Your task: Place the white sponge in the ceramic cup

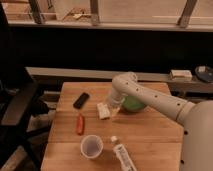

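Note:
The white sponge (pixel 103 111) lies flat on the wooden table (pixel 150 135), left of the green bowl. The ceramic cup (pixel 91 146) stands upright near the table's front edge, below and a little left of the sponge. My gripper (pixel 114 105) hangs at the end of the white arm, low over the table, just right of the sponge and close to it. The arm's wrist hides part of the bowl.
A green bowl (pixel 135 104) sits right of the gripper. A black phone (pixel 81 100) lies at the back left, a red-orange object (pixel 79 124) left of centre, and a white capped tube (pixel 122 154) right of the cup. A black chair (pixel 15 105) stands to the left.

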Controlling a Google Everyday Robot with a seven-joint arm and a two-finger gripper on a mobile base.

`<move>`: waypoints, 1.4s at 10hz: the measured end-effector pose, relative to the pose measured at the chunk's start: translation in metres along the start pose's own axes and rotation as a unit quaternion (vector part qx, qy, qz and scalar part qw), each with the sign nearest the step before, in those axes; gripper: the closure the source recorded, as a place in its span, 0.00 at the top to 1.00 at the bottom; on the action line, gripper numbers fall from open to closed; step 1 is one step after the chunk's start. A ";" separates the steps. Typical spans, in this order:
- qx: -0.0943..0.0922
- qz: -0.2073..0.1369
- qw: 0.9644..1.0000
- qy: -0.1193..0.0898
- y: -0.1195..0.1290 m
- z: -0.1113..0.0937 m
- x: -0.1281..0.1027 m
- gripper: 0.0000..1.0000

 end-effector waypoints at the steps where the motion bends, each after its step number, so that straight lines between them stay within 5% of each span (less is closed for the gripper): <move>1: -0.002 0.002 1.000 -0.008 0.000 0.003 -0.004 0.65; 5: 0.001 0.007 0.999 -0.045 0.001 0.020 -0.021 0.65; 8: 0.003 -0.003 0.999 -0.051 -0.004 0.028 -0.022 0.60; 11: 0.010 -0.012 0.999 -0.038 -0.010 0.028 -0.017 0.30; 14: 0.036 -0.015 0.999 -0.022 -0.014 0.004 -0.012 0.02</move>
